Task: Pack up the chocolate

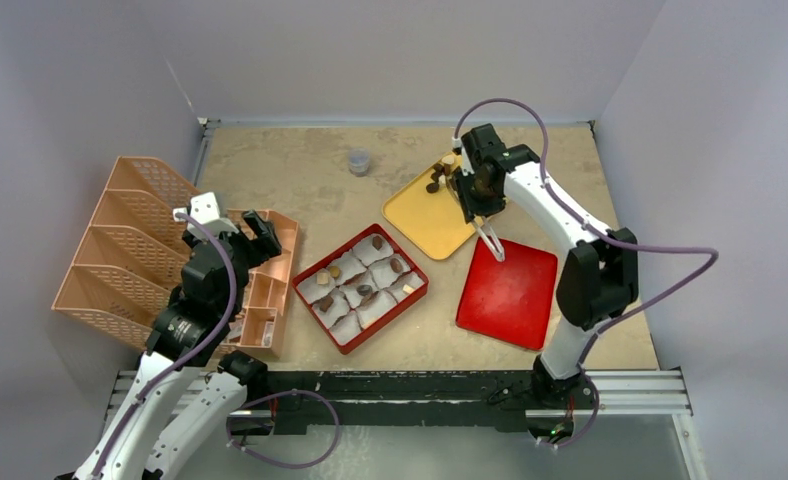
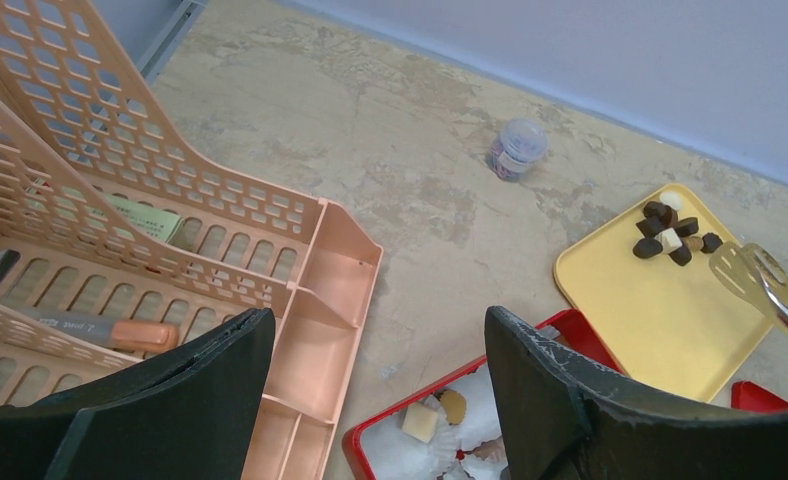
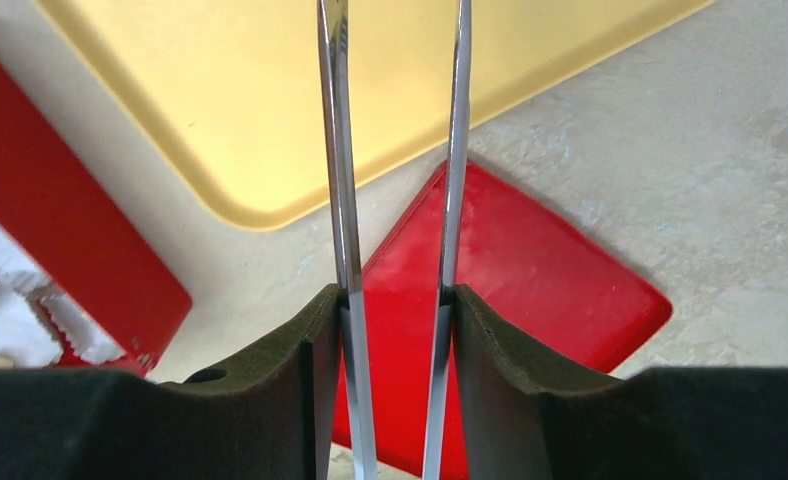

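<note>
The chocolate, a small pile of dark, light-brown and cream chunks (image 1: 438, 176), lies at the far corner of a yellow tray (image 1: 420, 215); it also shows in the left wrist view (image 2: 670, 232). A red box (image 1: 315, 272) lined with white paper cups holds several chunks (image 1: 366, 290). My right gripper (image 1: 473, 190) is shut on metal tongs (image 3: 335, 150); their tips (image 2: 753, 270) hover just right of the pile, slightly apart and seemingly empty. My left gripper (image 1: 257, 235) is open and empty above the peach organizer, left of the box.
A peach desk organizer (image 1: 135, 250) with pens stands at the left. A red lid (image 1: 507, 292) lies right of the box. A small clear jar (image 1: 359, 161) stands at the back. Walls close in the table.
</note>
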You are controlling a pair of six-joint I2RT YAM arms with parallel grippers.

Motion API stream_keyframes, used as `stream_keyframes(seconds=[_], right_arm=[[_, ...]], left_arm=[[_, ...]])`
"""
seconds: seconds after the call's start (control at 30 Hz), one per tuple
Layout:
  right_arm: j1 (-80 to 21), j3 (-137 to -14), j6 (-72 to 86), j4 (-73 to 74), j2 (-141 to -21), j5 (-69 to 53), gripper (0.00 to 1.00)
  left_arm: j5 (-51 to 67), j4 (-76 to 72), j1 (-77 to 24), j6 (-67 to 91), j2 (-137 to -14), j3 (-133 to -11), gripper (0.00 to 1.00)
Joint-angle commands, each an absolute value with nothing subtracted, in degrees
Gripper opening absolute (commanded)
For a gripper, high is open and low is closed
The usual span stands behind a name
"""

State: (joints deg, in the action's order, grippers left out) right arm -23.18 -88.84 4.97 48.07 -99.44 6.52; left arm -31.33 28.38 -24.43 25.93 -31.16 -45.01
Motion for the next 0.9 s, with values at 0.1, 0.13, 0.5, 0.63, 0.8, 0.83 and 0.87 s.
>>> stream_keyframes(seconds=[0.1,0.13,0.5,0.63,0.8,0.83,0.87], right_arm=[[-22.1,-94.8,3.2,44.7,-103.7,0.1,0.43],[-22.2,-94.9,3.3,44.5,-104.2,0.1,0.43],[-22.1,-98.3,3.7,44.2,-109.7,-1.7,0.45],[-22.1,-99.9,3.9,45.2,-111.6,-1.2,0.45],[-22.1,-101.0,3.7,45.6,-113.3,-0.2,0.46],[-22.1,-101.3,3.6,45.8,-113.5,-0.2,0.46],[-22.1,-101.7,3.6,46.0,-114.0,-0.2,0.47]], left_arm=[[-30.6,26.5,-24.2,26.0,-30.5,-45.5,0.76],[-30.6,26.5,-24.2,26.0,-30.5,-45.5,0.76],[-30.6,26.3,-24.2,25.9,-30.7,-45.5,0.76],[-30.7,26.3,-24.2,25.8,-30.7,-45.5,0.76],[-30.8,26.2,-24.2,25.8,-30.9,-45.4,0.76],[-30.7,26.2,-24.2,25.8,-31.0,-45.5,0.76],[-30.8,26.2,-24.2,25.8,-31.0,-45.5,0.76]])
